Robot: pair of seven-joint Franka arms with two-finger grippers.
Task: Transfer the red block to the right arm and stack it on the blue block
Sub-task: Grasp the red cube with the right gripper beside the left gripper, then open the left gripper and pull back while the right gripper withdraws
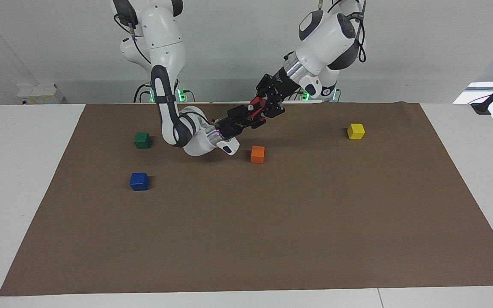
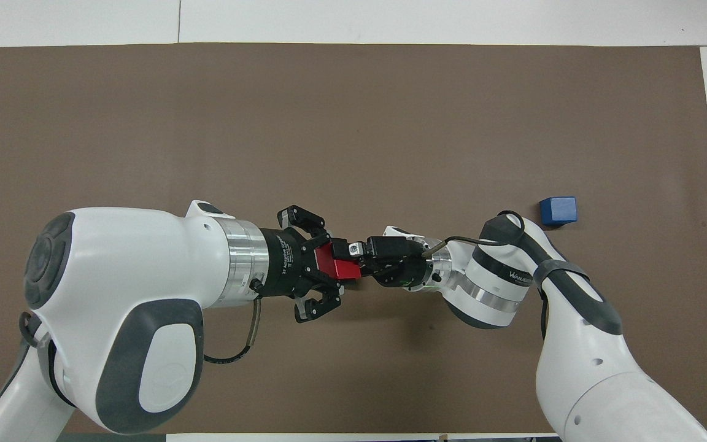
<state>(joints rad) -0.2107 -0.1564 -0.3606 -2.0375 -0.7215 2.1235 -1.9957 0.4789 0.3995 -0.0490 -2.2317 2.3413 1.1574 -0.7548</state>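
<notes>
Both grippers meet in mid-air above the brown mat [image 1: 272, 222], over its middle, nose to nose. The left gripper [image 2: 335, 267] is clamped on the red block [image 2: 338, 268], fingers closed on it with the outer links splayed. The right gripper [image 2: 359, 261] is closed on the same red block from the facing end, so both have hold of it at once. In the facing view the red block [image 1: 253, 105] shows only as a sliver between the black fingers, up off the mat, with the left gripper [image 1: 262, 107] angling down from above and the right gripper [image 1: 250, 114] angling up from a low, bent arm.

The blue block [image 1: 139, 181] sits on the mat toward the right arm's end, well apart from the grippers, nothing on it. The green block [image 1: 142, 140] lies nearer to the robots than the blue one. The orange block [image 1: 257, 154] rests on the mat roughly below the handover spot. The yellow block [image 1: 355, 131] sits toward the left arm's end.
</notes>
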